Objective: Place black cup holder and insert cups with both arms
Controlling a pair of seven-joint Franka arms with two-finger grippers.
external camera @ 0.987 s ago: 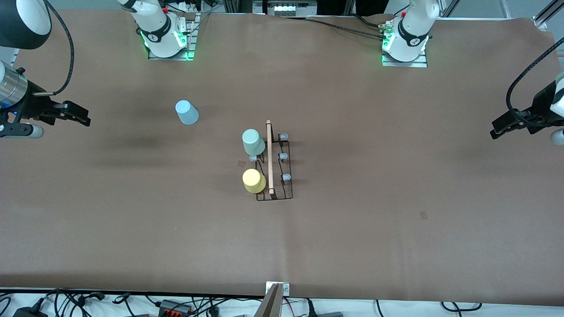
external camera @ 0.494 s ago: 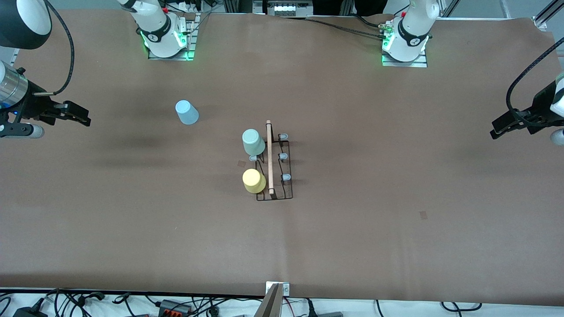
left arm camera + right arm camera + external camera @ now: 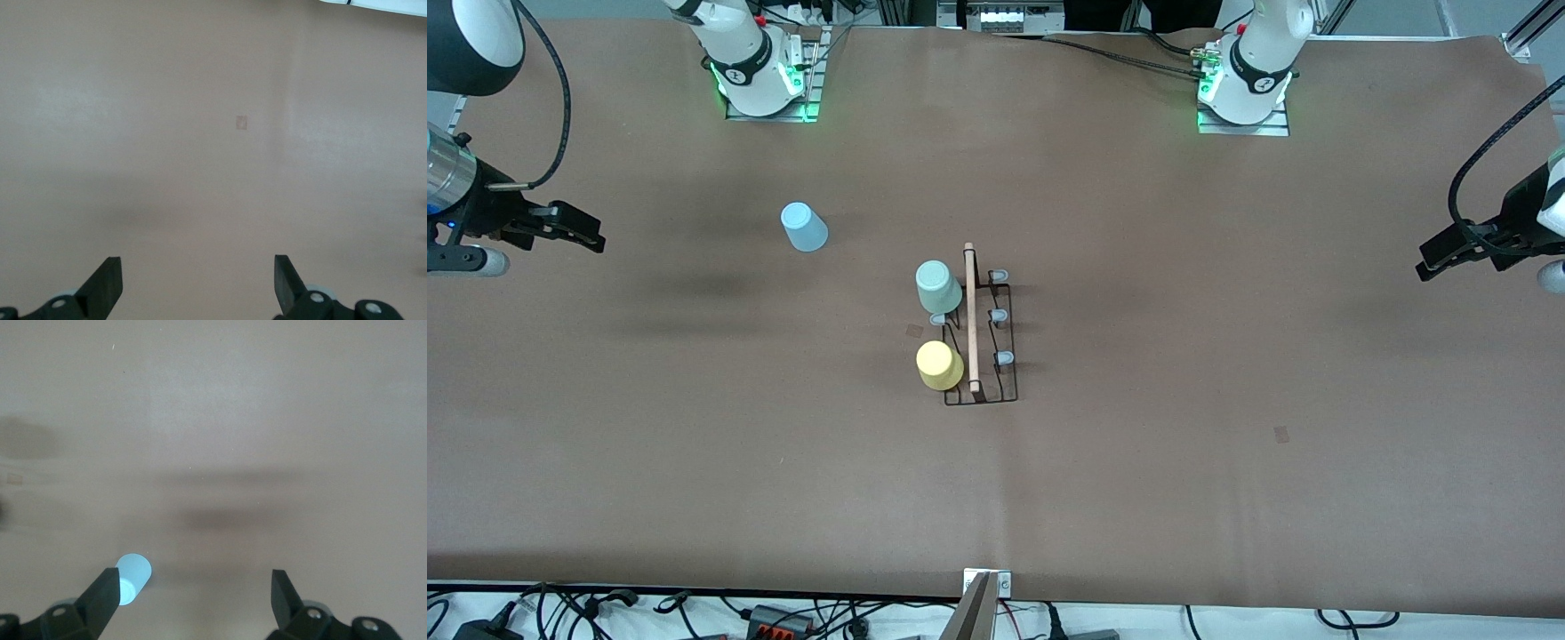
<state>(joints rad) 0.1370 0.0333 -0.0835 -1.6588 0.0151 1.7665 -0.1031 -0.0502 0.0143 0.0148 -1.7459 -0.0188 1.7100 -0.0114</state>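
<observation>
While brown paper covers the table (image 3: 1227, 462), the left gripper (image 3: 1427, 262) and right gripper (image 3: 596, 238) hang over its ends, jaws spread, empty; cables (image 3: 783, 618) line its near edge.

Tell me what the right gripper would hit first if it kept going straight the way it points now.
Probably the bare table. The right gripper, open, looks down on plain brown surface; the light blue cup sits off its line, by one finger.
</observation>
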